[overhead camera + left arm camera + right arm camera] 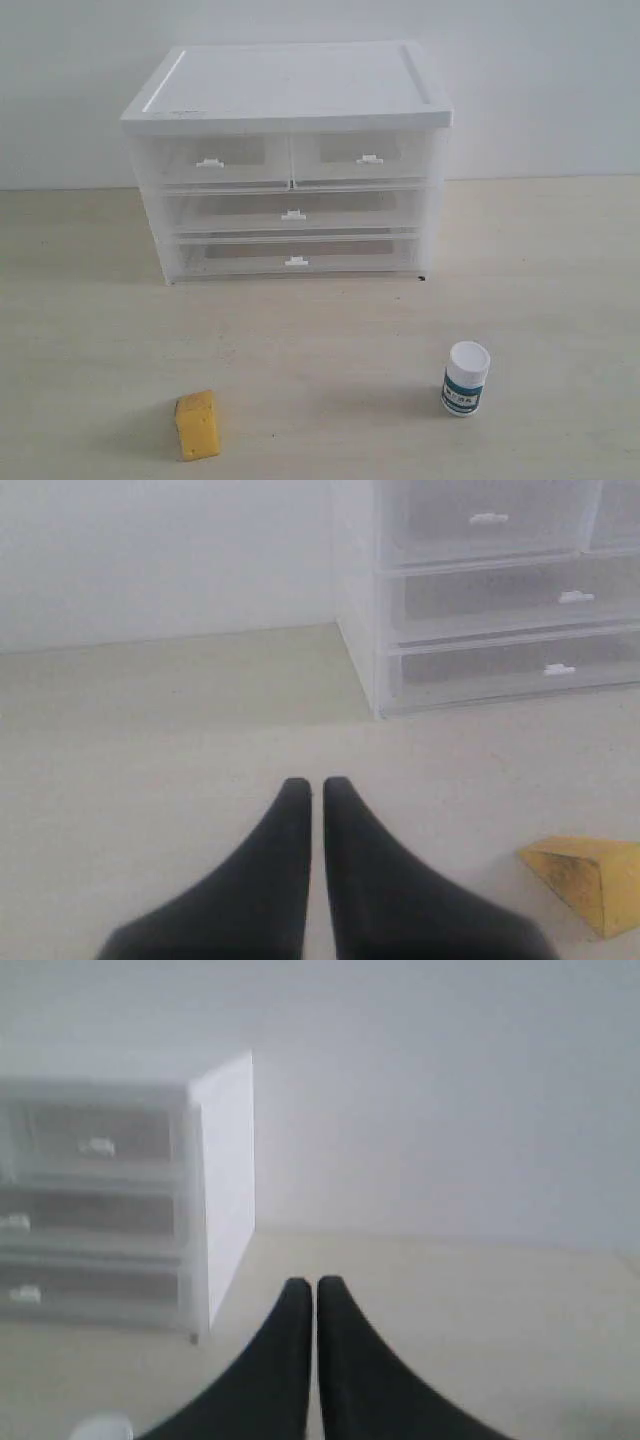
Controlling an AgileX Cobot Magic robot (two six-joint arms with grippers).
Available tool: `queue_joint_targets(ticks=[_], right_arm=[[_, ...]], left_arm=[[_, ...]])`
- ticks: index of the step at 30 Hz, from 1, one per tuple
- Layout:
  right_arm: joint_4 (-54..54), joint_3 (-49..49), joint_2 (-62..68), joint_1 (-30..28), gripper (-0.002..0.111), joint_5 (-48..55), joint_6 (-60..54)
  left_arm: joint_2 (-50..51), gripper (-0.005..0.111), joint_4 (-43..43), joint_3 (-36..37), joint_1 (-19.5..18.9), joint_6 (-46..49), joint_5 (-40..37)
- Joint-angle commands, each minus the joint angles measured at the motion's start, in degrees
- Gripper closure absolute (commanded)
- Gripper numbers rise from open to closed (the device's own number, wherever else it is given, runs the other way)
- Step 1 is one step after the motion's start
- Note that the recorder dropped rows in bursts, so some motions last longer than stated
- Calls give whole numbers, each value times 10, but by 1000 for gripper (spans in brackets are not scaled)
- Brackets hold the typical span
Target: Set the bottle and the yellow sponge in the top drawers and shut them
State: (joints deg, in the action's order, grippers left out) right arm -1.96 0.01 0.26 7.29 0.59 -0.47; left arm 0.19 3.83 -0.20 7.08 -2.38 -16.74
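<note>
The yellow sponge (197, 424) stands on the table at the front left; the left wrist view catches its corner (590, 872). The white bottle (465, 377) with its teal label stands upright at the front right; its cap (100, 1428) shows at the edge of the right wrist view. Both top drawers, left (215, 160) and right (362, 156), are pushed in under the cabinet's white top (290, 82). My left gripper (313, 784) is shut and empty above bare table. My right gripper (315, 1284) is also shut and empty. Neither gripper appears in the exterior view.
Two full-width drawers (292, 213) sit shut below the top pair. A white wall (540, 90) rises right behind the cabinet. Pale wooden tabletop (320, 330) lies between the cabinet and the two objects.
</note>
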Motion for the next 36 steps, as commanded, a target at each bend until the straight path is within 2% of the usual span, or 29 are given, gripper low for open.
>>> queue_joint_targets(ticks=[1,5,8,14,20,24,29,36], right_arm=[[2,0,-3,-4,108,-137,43],[2,0,-3,-4,108,-223,218],[-19,0,-3,-4,108,-288,240],[-54,-76,33,-4,108,-295,251],[-87,-176,170,-4,108,-293,271],[-149,-231,288,-4,108,-303,297],[-173,-267,421,-4,108,-350,306],[-143,-271,576,1,108,-388,274]], left_arm=[[-2,103,-4,2,3,-4,-1],[-2,103,-4,2,3,-4,-1],[-2,103,-4,2,3,-4,-1],[-2,103,-4,2,3,-4,-1],[-2,103,-4,2,3,-4,-1],[-2,103,-4,2,3,-4,-1],[-2,103,-4,2,3,-4,-1],[-2,103,-4,2,3,-4,-1]])
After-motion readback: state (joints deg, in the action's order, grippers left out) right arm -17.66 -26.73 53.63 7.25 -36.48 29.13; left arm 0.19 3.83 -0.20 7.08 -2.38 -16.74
